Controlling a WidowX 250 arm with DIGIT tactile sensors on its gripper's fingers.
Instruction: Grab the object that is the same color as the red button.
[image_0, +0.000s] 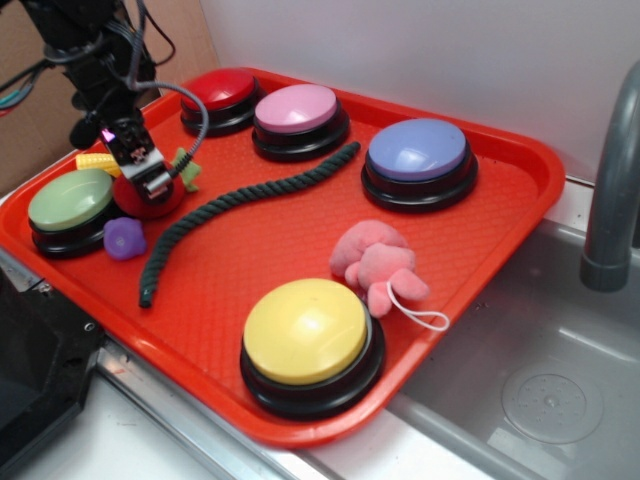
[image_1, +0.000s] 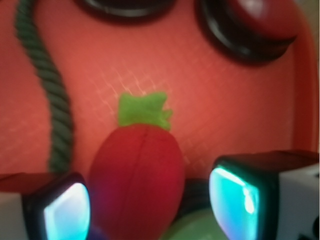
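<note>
**Red fuzzy fruit sitting right between the tool's fingers**

Red on red on red in this one. The red tray (image_0: 480, 250) sits beside a sink (image_0: 540, 380), and the tool (image_0: 145, 172) is down at the tray's far left corner, over the red toy fruit (image_0: 150, 203). In the wrist view the fruit (image_1: 136, 180) lies between the two fingers (image_1: 235, 200), green leaf (image_1: 144, 110) pointing away from the camera. The fingers are spread to either side of it; the left one looks right up against it, the right one shows a sliver of gap, so it's hard to call it a firm pinch.

The red button (image_0: 220, 95) sits at the back of the tray, just beyond the fruit, next to the pink button (image_0: 298, 115). The green button (image_0: 70, 205) is just beside the fruit on the left, with a small purple toy (image_0: 124, 238) in front and something yellow (image_0: 97, 161) behind it. A dark green rope (image_0: 240, 205) snakes across the middle. The blue-purple button (image_0: 418, 160), the pink plush (image_0: 378, 262) and the yellow button (image_0: 310, 340) are well apart from the fruit.
</note>
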